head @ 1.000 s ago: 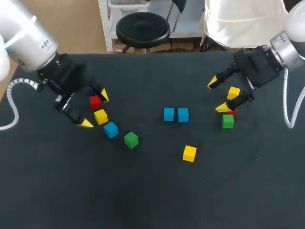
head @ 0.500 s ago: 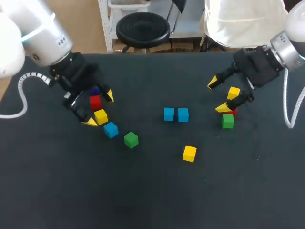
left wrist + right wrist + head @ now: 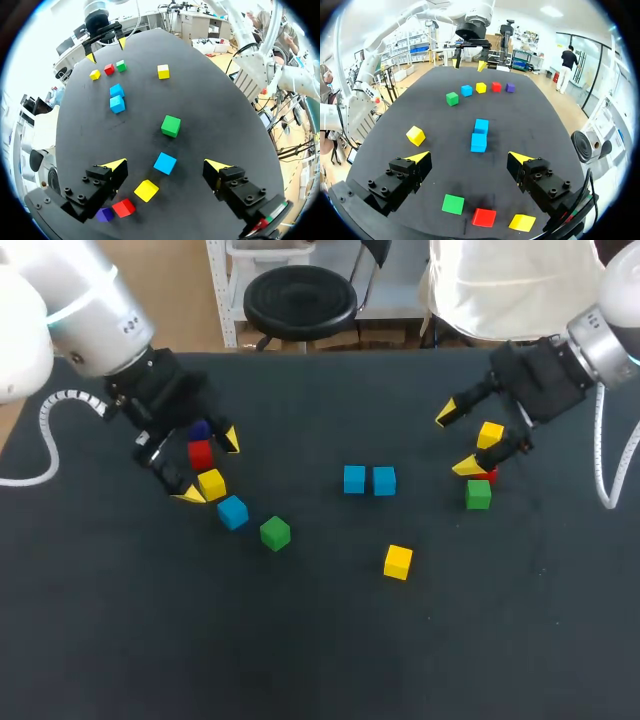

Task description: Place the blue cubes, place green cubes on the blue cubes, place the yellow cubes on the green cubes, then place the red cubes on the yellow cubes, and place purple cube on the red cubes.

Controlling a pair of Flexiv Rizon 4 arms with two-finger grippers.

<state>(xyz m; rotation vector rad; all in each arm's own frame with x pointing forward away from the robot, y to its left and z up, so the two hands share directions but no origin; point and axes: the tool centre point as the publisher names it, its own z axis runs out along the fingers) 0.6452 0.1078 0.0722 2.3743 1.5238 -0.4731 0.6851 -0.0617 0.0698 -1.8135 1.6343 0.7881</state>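
**Left side.** My left claw (image 3: 208, 468) hangs over a loose line of cubes on the black table (image 3: 320, 660).
- In the left wrist view the left yellow cube (image 3: 146, 190) lies under the claw, between the two fingers.
- The left red cube (image 3: 123, 207) is just beside it, nearer one finger.
- The purple cube (image 3: 104, 214) is next in line and partly tucked under that finger's body.
- The lone blue cube (image 3: 165, 163) sits just ahead of the yellow one, level with the fingertips.
- The left green cube (image 3: 170, 125) is further ahead, apart from the blue one.
- The claw is spread wide and empty. I see neither tip on any cube.

**Middle.**
- The blue pair (image 3: 356, 479) stands side by side, the two cubes not touching, well apart from both claws.
- The middle yellow cube (image 3: 398, 562) lies alone, nearer the robot's side of the table than the pair.

**Right side.** My right claw (image 3: 456, 440) hangs over three cubes.
- In the right wrist view they lie in a short row under the claw: right green cube (image 3: 453, 204), right red cube (image 3: 484, 217), right yellow cube (image 3: 522, 222).
- From the head view the yellow one shows between the fingers, and the red one is mostly hidden behind one yellow tip.
- The green one lies just past that tip. I cannot tell whether red and green touch.
- This claw is also spread wide and grips nothing.
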